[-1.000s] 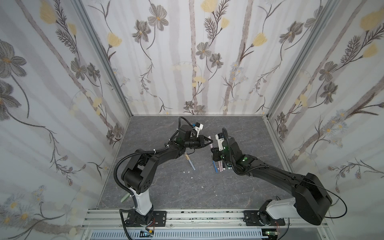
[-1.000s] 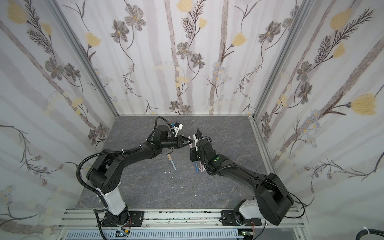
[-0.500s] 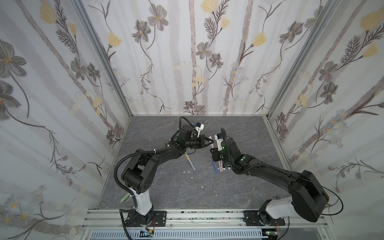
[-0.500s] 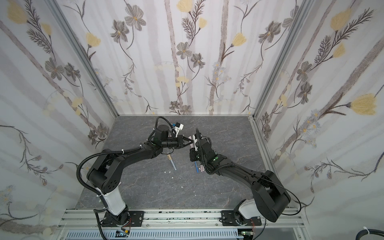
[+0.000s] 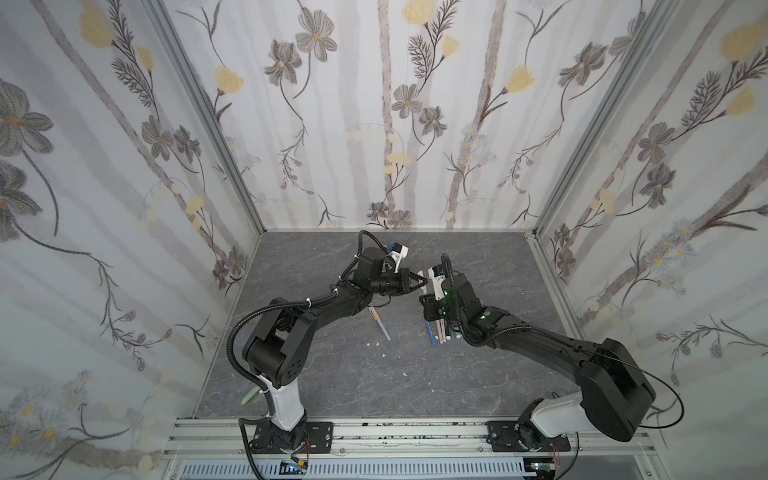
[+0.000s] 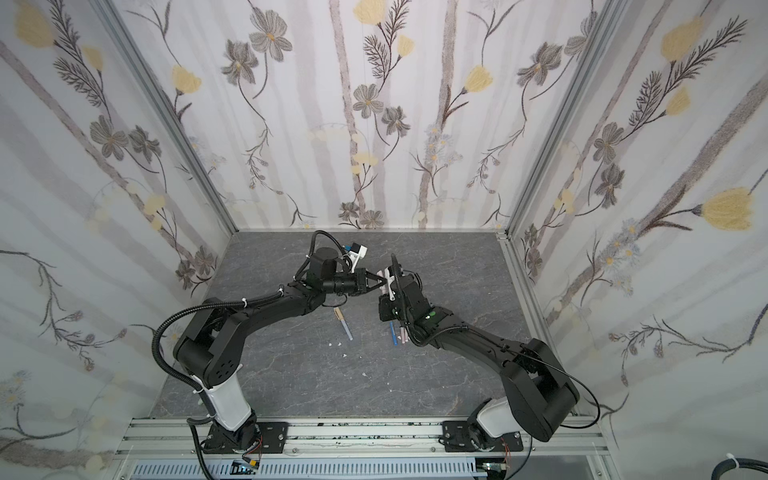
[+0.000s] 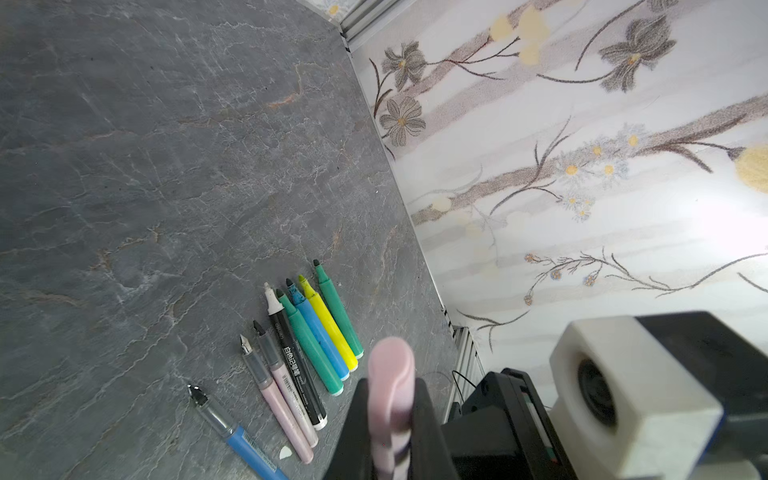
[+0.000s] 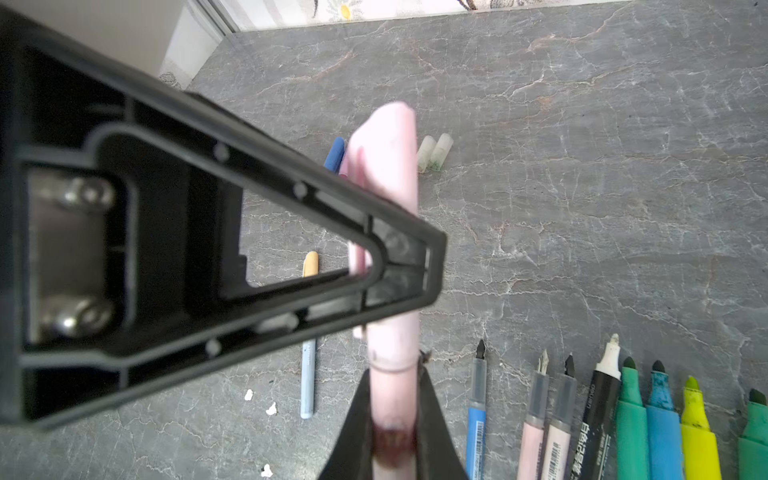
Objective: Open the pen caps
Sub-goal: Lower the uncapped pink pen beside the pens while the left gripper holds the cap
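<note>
A pink pen (image 8: 392,399) hangs above the table between both grippers. My right gripper (image 8: 392,382) is shut on its barrel. Its pink cap (image 8: 390,174) sits on the pen, and my left gripper (image 7: 390,390) is shut on that cap (image 7: 390,365), its black finger (image 8: 399,266) crossing it. In both top views the grippers (image 5: 419,279) (image 6: 384,291) meet tip to tip at mid-table. A light blue pen with a tan cap (image 8: 309,332) (image 5: 380,326) lies on the table below. Two translucent caps (image 8: 434,151) and a blue cap (image 8: 334,153) lie farther off.
Several uncapped pens and markers lie side by side in a row (image 8: 631,415) (image 7: 309,340) on the grey stone table (image 5: 332,374), partly under my right arm (image 5: 436,332). Small white specks (image 8: 270,409) dot the table. Flowered walls (image 5: 386,124) close in three sides.
My right gripper has edged slightly toward the left one. Both still hold the pink pen between them; the pens on the table have not moved.
</note>
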Robot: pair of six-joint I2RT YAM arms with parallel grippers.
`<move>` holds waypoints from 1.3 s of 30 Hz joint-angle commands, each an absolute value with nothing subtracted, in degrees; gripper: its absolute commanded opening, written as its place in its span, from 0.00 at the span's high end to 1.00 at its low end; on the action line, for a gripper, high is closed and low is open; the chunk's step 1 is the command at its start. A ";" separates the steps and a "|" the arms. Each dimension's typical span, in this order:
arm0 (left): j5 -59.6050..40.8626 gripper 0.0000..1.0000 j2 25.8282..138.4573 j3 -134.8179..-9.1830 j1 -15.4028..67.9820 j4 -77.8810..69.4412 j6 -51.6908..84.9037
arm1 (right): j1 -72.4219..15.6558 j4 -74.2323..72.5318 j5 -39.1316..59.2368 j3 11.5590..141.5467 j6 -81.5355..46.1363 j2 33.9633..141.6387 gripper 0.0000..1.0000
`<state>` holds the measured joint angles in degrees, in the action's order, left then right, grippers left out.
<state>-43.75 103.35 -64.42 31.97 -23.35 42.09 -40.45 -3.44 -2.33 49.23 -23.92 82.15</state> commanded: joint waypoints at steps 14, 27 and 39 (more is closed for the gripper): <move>-39.72 1.00 104.60 -66.18 25.83 -21.91 40.11 | -41.68 -2.59 1.36 46.18 -25.01 81.57 1.00; -39.30 1.00 105.18 -64.28 20.10 -23.55 41.00 | -45.51 -5.45 1.05 40.34 -27.75 82.65 1.00; -37.87 1.00 99.89 -57.88 11.06 -21.70 38.86 | -49.86 3.38 -8.35 49.11 -32.53 94.92 1.00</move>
<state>-38.59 100.95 -58.74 11.94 -21.74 40.40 -49.56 -0.54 -3.60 47.29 -30.09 92.42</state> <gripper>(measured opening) 0.083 0.114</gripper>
